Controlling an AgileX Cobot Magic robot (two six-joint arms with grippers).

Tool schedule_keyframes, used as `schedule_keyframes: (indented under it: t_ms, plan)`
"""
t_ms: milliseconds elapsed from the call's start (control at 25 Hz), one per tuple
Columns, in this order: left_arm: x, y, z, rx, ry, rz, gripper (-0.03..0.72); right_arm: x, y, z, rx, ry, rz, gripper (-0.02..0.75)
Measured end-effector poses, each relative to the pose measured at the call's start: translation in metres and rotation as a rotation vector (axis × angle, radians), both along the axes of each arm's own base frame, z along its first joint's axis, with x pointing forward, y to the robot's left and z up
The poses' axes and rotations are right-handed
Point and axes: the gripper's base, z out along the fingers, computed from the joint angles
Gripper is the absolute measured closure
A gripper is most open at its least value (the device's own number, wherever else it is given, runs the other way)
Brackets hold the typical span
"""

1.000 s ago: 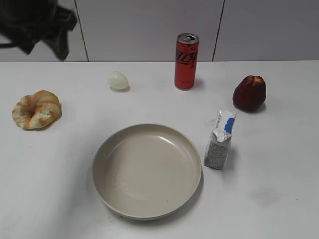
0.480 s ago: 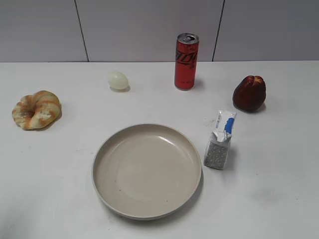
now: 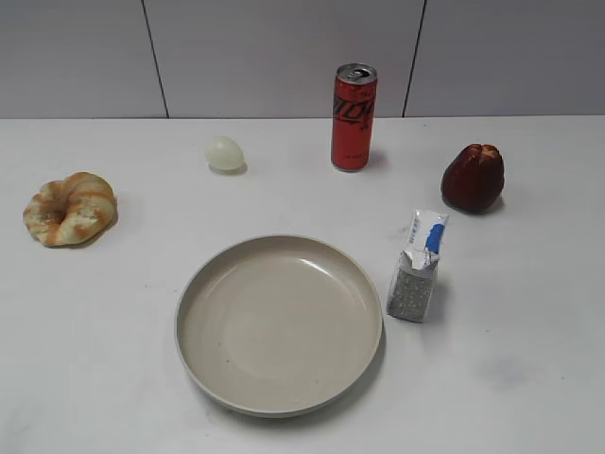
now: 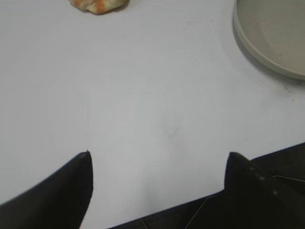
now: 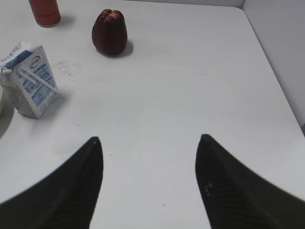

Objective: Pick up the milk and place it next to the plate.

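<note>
The milk (image 3: 416,271), a small white-and-blue carton with a grey speckled side, stands upright just right of the plate (image 3: 279,323), a large beige dish at the table's front middle. In the right wrist view the milk (image 5: 29,81) stands at the left with its straw showing. My right gripper (image 5: 150,143) is open and empty, well to the right of the milk. My left gripper (image 4: 157,157) is open and empty over bare table, with the plate's rim (image 4: 267,52) at the upper right. Neither gripper shows in the exterior view.
A tall red can (image 3: 354,116) stands at the back, a white egg (image 3: 225,153) to its left. A dark red fruit (image 3: 473,177) sits at the back right. A bread ring (image 3: 69,208) lies at the left. The table's front edge (image 4: 190,210) shows below my left gripper.
A dark arm part at the upper left of the exterior view one second ago has left the view. The objects on the table have not moved.
</note>
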Motion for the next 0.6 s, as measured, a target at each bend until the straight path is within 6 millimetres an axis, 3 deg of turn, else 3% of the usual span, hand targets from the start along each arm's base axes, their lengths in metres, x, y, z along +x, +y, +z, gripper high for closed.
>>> schedule_keyframes:
  t_ms: [240, 600]
  plan:
    - [-0.0026, -0.0001, 0.0005, -0.005, -0.024, -0.02, 0.051, 0.0, 0.0, 0.0, 0.0, 0.0, 0.0, 0.272]
    - [-0.0048, 0.001, 0.0013, -0.01, -0.041, -0.012, 0.216, 0.0, 0.0, 0.0, 0.0, 0.0, 0.0, 0.272]
